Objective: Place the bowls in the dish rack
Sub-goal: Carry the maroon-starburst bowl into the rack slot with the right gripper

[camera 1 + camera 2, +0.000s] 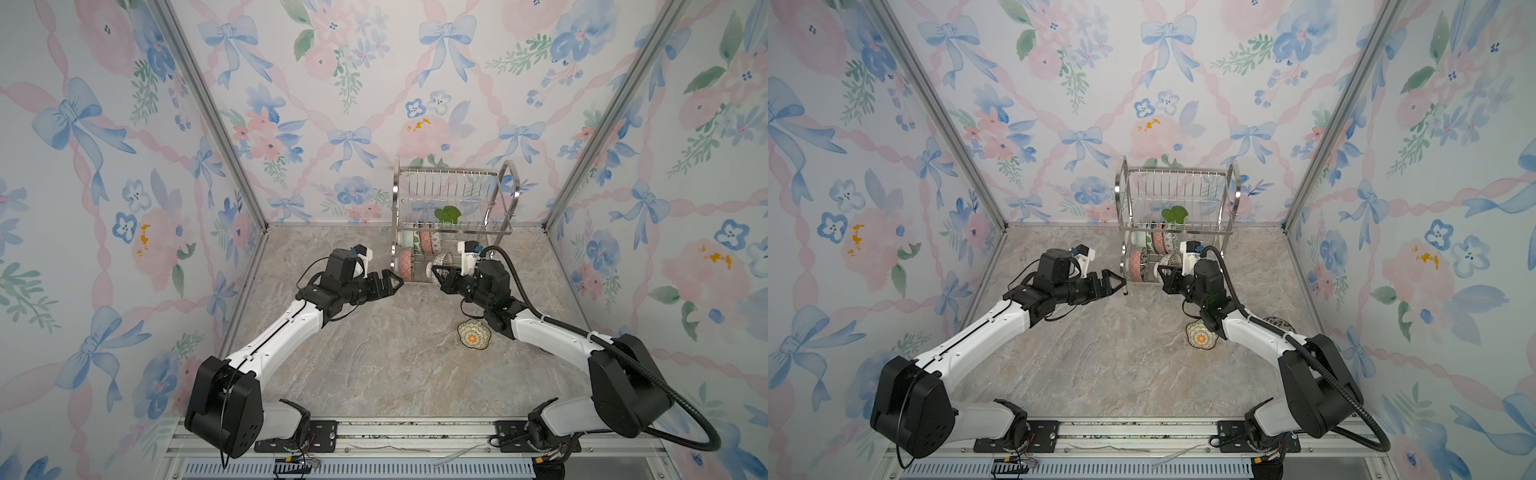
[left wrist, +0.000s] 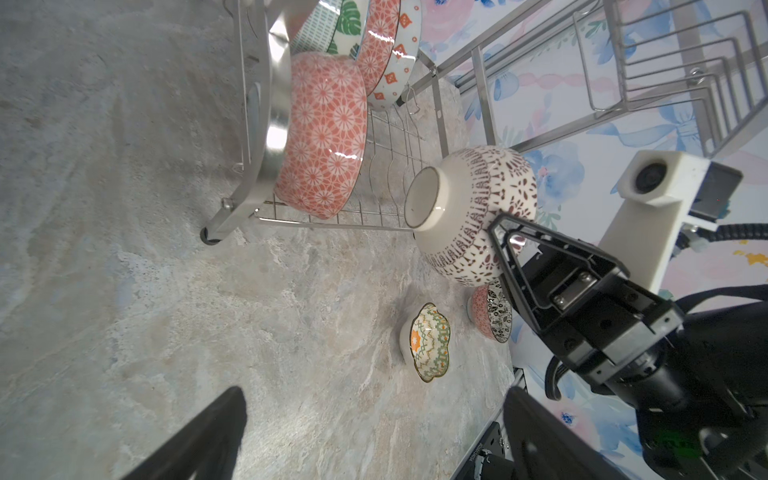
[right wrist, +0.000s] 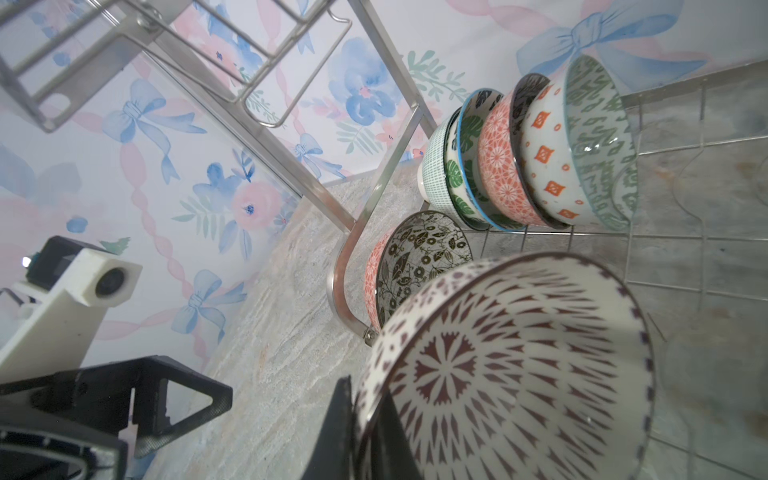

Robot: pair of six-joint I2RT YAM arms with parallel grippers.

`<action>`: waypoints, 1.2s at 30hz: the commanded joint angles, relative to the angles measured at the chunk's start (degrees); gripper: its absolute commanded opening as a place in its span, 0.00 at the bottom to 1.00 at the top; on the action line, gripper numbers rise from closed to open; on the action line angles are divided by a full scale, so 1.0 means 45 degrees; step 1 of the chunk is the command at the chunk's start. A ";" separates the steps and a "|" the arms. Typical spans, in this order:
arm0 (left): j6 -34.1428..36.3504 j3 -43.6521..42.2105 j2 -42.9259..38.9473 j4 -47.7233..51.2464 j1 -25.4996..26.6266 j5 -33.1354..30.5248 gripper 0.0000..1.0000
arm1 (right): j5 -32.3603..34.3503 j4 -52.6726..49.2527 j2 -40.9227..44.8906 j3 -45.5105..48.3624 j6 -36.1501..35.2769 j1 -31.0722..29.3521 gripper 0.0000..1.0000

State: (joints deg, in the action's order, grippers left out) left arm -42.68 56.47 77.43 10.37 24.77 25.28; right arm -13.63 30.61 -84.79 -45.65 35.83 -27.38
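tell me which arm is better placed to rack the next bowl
Right: the right gripper is shut on the brown-patterned bowl at the dish rack, lower tier. The left gripper is open and empty beside it.

Patterned bowls (image 3: 505,166) stand on edge in steel dish rack (image 1: 446,170)
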 commanded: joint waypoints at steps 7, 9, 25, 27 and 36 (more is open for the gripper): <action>0.0362 0.0912 0.0670 -0.0079 0.0124 0.0066 0.98 | -0.1220 0.4575 -0.2078 -0.0903 0.1940 0.0471 0.00; 0.0401 0.1035 0.0868 -0.0082 0.0157 0.0220 0.98 | -0.1396 0.5305 -0.2589 -0.1002 0.2291 0.0555 0.00; 0.0538 0.1392 0.1348 -0.0025 0.0162 0.0184 0.98 | -0.2060 0.7696 -0.5584 -0.2527 0.4069 0.0760 0.00; 0.0625 0.1476 0.1413 0.0084 0.0170 0.0147 0.98 | -0.2069 0.8080 -0.5856 -0.2568 0.4298 0.0769 0.00; 0.0763 0.1666 0.1617 0.0218 0.0161 0.0047 0.98 | -0.2240 0.8917 -0.6772 -0.2786 0.5094 0.0693 0.00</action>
State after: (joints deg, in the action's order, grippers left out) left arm -40.75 62.50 83.59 10.48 25.17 25.50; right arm -22.74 62.54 -114.50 -55.92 57.08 -24.40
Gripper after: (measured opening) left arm 0.980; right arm 0.100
